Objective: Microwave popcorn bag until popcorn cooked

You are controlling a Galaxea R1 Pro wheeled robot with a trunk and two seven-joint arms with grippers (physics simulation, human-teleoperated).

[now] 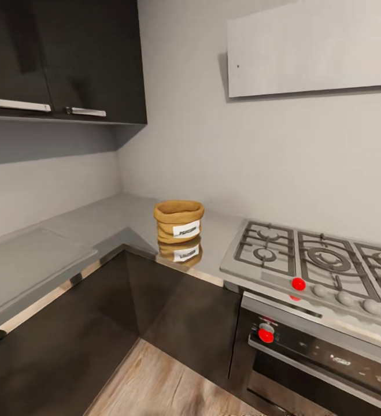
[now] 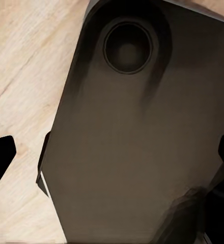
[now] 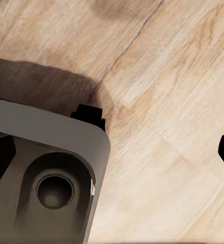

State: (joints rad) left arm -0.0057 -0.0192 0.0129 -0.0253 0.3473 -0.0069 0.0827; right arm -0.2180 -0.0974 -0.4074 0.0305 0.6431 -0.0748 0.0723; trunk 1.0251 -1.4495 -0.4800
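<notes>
The popcorn bag, a squat tan sack with a rolled rim and a white label, stands upright on the grey countertop near its inner corner, mirrored in the polished slab. It sits just left of the hob. In the left wrist view my left gripper is open, its black fingertips far apart above my dark base. My right gripper is open too, hanging over the wood floor. The microwave is out of view, and any popcorn is hidden.
A steel gas hob with a red knob lies right of the sack, over a black-and-steel oven. A white hood hangs above. Dark upper cabinets overhang the left counter run. Dark lower cabinets border the floor.
</notes>
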